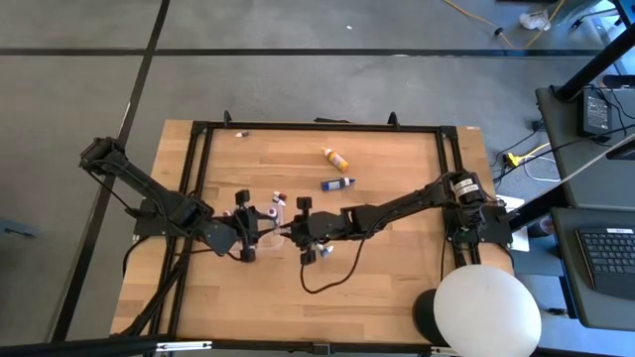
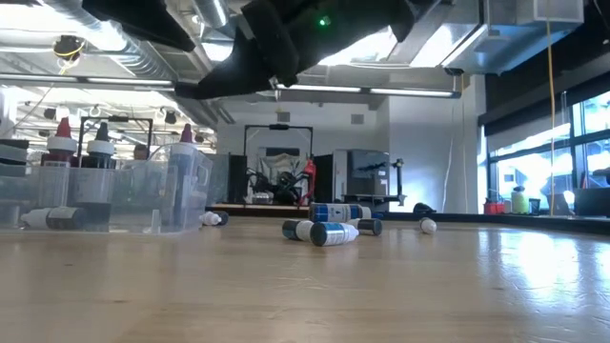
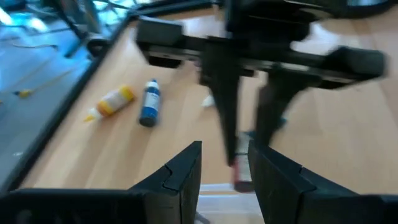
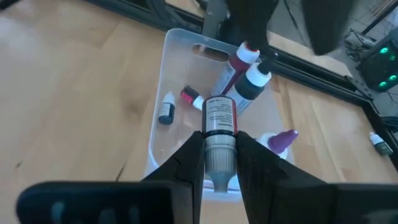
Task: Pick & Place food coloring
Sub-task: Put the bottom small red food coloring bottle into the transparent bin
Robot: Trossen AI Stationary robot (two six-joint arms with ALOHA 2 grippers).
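A clear tray [image 4: 157,127] stands on the table's middle left, also seen in the low view [image 2: 172,191]. It holds several food coloring bottles, among them a red one [image 4: 235,68] and a dark one [image 4: 250,87]. My right gripper [image 4: 219,171] hangs over the tray's near end, shut on a red labelled bottle [image 4: 219,118]. My left gripper [image 3: 225,177] is close to the right one, fingers apart with nothing seen between them; I cannot tell whether they touch the tray. A yellow bottle [image 1: 332,157] and a blue bottle [image 1: 337,183] lie on their sides farther back. My right gripper pinches the bottle's grey cap end [image 4: 219,154] between its two fingers. The fingers slant down from the table's right side and lie along the bottle. The labelled body sticks out past the fingertips, tilted down toward the tray and clear of it.
A black frame [image 1: 317,127] runs around the work area. A dark cable [image 1: 322,280] loops on the wood near the front. A white round thing [image 1: 486,309] sits at the front right corner. Bare wood lies between the tray and the two loose bottles.
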